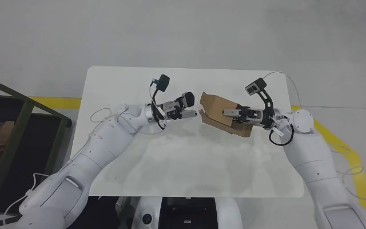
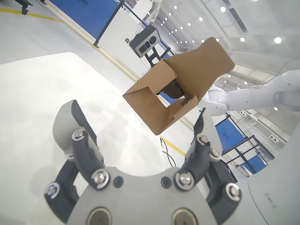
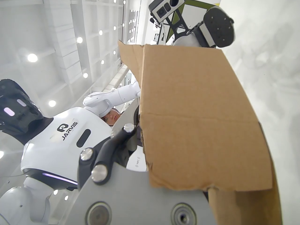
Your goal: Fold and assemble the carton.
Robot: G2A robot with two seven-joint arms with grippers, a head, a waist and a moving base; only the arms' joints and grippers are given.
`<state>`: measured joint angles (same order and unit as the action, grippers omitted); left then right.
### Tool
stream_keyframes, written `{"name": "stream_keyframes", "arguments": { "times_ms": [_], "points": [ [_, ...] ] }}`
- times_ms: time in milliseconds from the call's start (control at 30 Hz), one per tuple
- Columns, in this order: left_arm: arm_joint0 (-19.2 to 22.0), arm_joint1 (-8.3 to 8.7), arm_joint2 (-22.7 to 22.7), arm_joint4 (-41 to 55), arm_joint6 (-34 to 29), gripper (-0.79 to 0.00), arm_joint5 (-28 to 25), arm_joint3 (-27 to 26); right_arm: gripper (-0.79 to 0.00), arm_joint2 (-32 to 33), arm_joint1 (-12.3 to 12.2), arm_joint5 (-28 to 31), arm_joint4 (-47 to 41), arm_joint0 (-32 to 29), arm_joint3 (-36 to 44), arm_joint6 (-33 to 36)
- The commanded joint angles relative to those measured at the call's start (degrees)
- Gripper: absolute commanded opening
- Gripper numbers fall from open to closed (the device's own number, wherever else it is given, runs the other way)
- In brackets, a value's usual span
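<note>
Right gripper [image 1: 235, 113] has the carton [image 1: 216, 107], clamped on one wall at the end nearest its own arm. The cardboard hides one of the fingertips, so the exact bite is not visible. In the left wrist view a dark part of that gripper shows inside the carton through the open end.

Carton is off the table [image 1: 171, 166], hanging above the middle of it between the two arms. It is brown corrugated and partly erected: the walls form an open-ended tube, tilted. One long flap sticks out past the far end and short flaps are loose at the near opening.

Left gripper [image 1: 194, 113] is spread wide with nothing in it. Both fingers [image 2: 79, 118] are well apart, with the dark pads facing each other. It points at the carton's open end, just beside it and not touching.

In the right wrist view a plain carton panel lies flat against the gripper body, and one left finger shows past the carton's far edge.
</note>
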<state>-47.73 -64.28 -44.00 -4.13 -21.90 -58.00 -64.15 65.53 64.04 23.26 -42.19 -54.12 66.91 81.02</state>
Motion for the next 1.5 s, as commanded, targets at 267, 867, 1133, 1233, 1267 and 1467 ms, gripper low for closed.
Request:
{"name": "stream_keyframes", "arguments": {
  "times_ms": [267, 867, 1133, 1233, 1267, 1467],
  "points": [
    [1.63, -1.17, 1.33, -1.92, -0.75, 0.000, 0.00, 1.65, -0.785, -1.43, 0.27, -0.42, 1.13, 0.01, 1.93, 0.42],
    [3.54, -3.12, 2.85, -1.46, -1.64, 0.000, 0.00, 3.86, -0.785, -0.95, 0.23, 0.07, 2.12, 0.19, 1.37, -0.07],
    [1.61, -1.96, -0.18, 0.67, -2.16, 0.000, 0.00, 3.88, -0.785, 1.30, -0.50, 1.76, 7.62, -0.07, -0.47, -3.89],
    [0.90, -1.15, -1.48, 3.29, -4.85, 0.000, 0.00, 3.85, -0.785, 1.93, -0.78, 1.62, 10.29, -0.36, -1.10, -6.14],
    [0.66, -0.86, -1.93, 4.52, -5.95, 0.000, 0.00, 3.64, -0.785, 2.09, -0.84, 1.63, 10.93, -0.51, -1.15, -6.81],
    [-0.22, 1.09, -5.02, 8.02, -13.02, 0.000, 0.52, 0.66, -0.785, 2.09, -1.14, 0.63, 15.55, -1.31, -0.25, -10.37]
  ]
}}
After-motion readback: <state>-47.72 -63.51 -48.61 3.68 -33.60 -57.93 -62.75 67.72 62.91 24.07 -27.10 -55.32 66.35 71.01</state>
